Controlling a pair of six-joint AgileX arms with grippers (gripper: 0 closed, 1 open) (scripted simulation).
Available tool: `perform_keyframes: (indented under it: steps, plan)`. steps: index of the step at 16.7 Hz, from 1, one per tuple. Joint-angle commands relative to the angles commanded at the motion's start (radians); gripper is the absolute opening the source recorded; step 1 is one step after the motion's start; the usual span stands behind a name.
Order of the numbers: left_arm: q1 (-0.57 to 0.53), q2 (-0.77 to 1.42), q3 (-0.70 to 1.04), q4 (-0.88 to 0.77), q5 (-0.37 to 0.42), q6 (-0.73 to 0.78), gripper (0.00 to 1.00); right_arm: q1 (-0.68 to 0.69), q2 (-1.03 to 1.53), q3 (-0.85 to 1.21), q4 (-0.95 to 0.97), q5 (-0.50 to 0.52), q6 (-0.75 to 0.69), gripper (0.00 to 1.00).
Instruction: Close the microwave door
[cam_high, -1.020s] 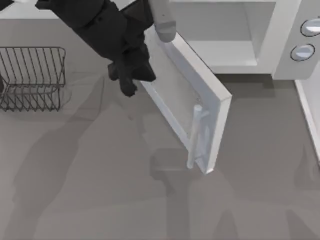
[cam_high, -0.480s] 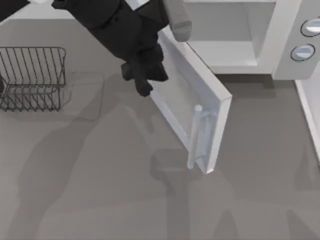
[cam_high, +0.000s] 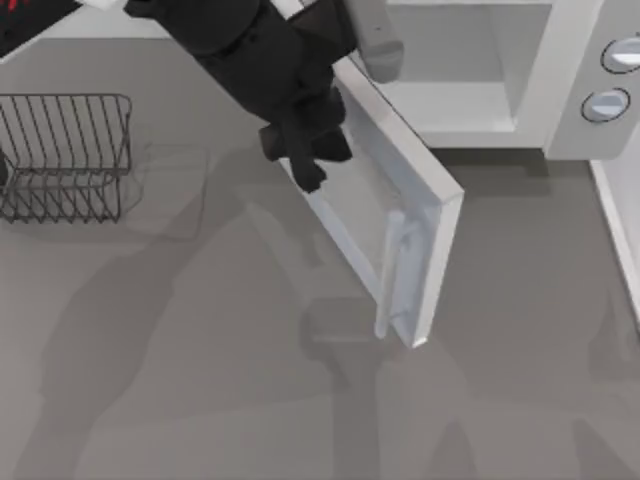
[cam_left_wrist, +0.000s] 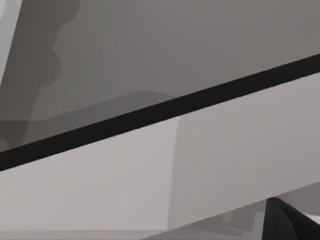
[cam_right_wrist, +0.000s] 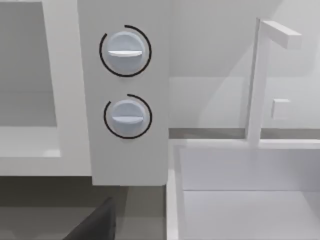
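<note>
Top view: left hand (cam_high: 308, 160) against flat, white-framed microwave door (cam_high: 400, 215).

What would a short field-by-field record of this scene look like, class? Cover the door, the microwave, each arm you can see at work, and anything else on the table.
microwave door: swung wide open, hinged at the cavity's left side, bar handle near its free edge
microwave: at the table's far edge, cavity exposed, two knobs on its side panel
left gripper: against the door's outer face, near the hinge end
wire rack: at the table's left
table: grey
</note>
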Motion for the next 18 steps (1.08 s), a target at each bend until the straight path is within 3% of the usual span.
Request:
perform_keyframes:
  steps: [18]
  plan:
    - [-0.080,0.079,0.104,0.004,-0.030,-0.082,0.00,0.000,0.000,0.000,0.000,0.000,0.000,1.00]
